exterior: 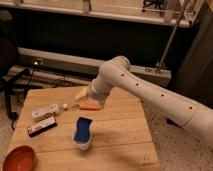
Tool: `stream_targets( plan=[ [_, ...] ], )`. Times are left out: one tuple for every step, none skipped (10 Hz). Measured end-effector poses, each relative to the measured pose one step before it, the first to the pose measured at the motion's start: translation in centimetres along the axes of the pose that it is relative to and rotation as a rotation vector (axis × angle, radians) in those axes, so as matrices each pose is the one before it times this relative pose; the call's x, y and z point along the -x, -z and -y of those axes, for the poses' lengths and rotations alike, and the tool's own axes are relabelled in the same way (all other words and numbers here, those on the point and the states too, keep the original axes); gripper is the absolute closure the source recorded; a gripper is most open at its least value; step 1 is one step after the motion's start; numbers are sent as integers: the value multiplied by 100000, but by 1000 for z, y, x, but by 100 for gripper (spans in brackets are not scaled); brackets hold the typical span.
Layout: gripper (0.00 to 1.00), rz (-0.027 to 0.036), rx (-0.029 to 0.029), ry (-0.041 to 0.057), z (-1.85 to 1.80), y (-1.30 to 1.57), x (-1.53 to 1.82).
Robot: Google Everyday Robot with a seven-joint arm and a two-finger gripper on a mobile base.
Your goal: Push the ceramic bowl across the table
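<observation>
The ceramic bowl (19, 159) is small, round, glossy orange-red and sits at the front left corner of the table (120, 135), a light-wood plank top. My white arm reaches in from the right over the back of the table. My gripper (81, 93) is at the arm's tip near the table's back middle, well above a small orange carrot-like item (90, 106). It is far from the bowl, which nothing touches.
A white cup with blue inside (82, 132) lies mid-table. A white bottle with a white cap and a dark flat packet (41, 126) lie at left. A dark mark (145, 162) is near the front edge. Shelving and cables stand behind.
</observation>
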Motion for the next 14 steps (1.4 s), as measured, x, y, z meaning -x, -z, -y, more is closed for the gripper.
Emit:
stream_targets(
  plan=[
    [20, 77, 6, 4, 13, -4, 12],
    [20, 447, 248, 362, 50, -28, 89],
    [20, 605, 1234, 2156, 379, -116, 304],
    [20, 1540, 2047, 6072, 1727, -363, 859],
    [20, 2914, 2522, 9966, 3077, -738, 1541],
    [20, 3145, 1860, 10069, 3474, -755, 1447],
    [20, 3490, 1957, 9471, 3291, -819, 1328],
    [22, 4206, 1822, 10455, 3712, -1112, 1365],
    [30, 4520, 1492, 10608, 3751, -1327, 1221],
    [38, 3739, 927, 8182, 2921, -1192, 781],
    [51, 4995, 124, 10591, 4185, -1777, 597],
    [60, 3669, -871, 6061, 2808, -1382, -163],
    [68, 2559, -1143, 3739, 1991, -1081, -457],
    [80, 2524, -1760, 3615, 2219, -1348, -1092]
  ],
)
